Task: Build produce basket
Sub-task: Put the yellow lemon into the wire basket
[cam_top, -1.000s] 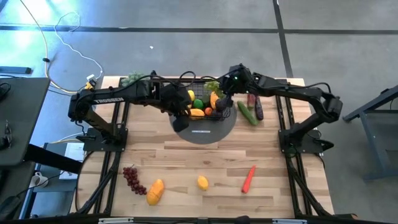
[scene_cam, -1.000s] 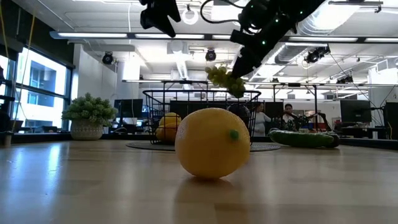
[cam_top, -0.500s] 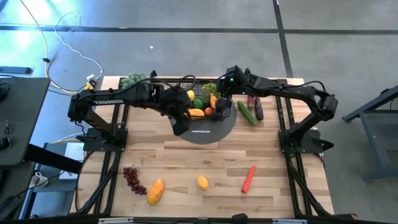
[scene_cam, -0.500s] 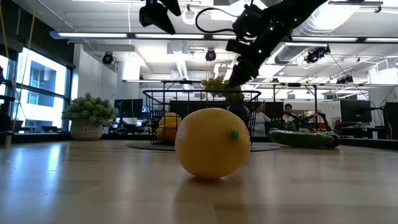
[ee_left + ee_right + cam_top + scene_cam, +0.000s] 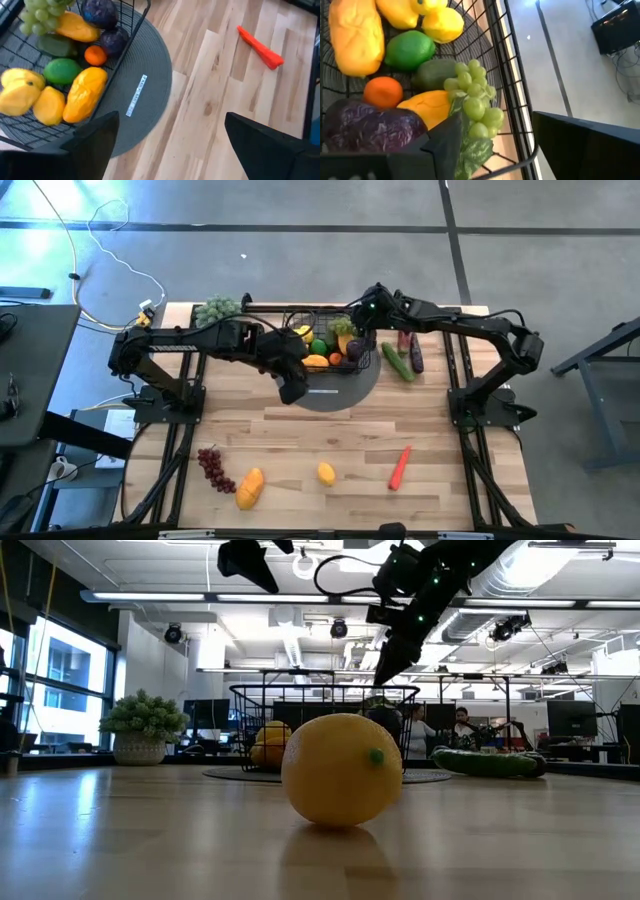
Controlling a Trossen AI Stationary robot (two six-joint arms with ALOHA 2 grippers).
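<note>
Basket [image 5: 322,345], black wire mesh, on grey round mat [image 5: 350,392] at far centre of table [image 5: 300,440]; glossy plastic fruit inside. Green grapes [image 5: 477,107] in basket, directly under right gripper [image 5: 358,320], jaws parted, nothing held. Left gripper [image 5: 292,388] near basket's left near corner, jaws wide, empty. Still out on near table: purple grapes [image 5: 212,467], mango [image 5: 250,487], lemon [image 5: 326,473], carrot [image 5: 400,467], long axis near-far. Left arm closer to grapes and mango.
</note>
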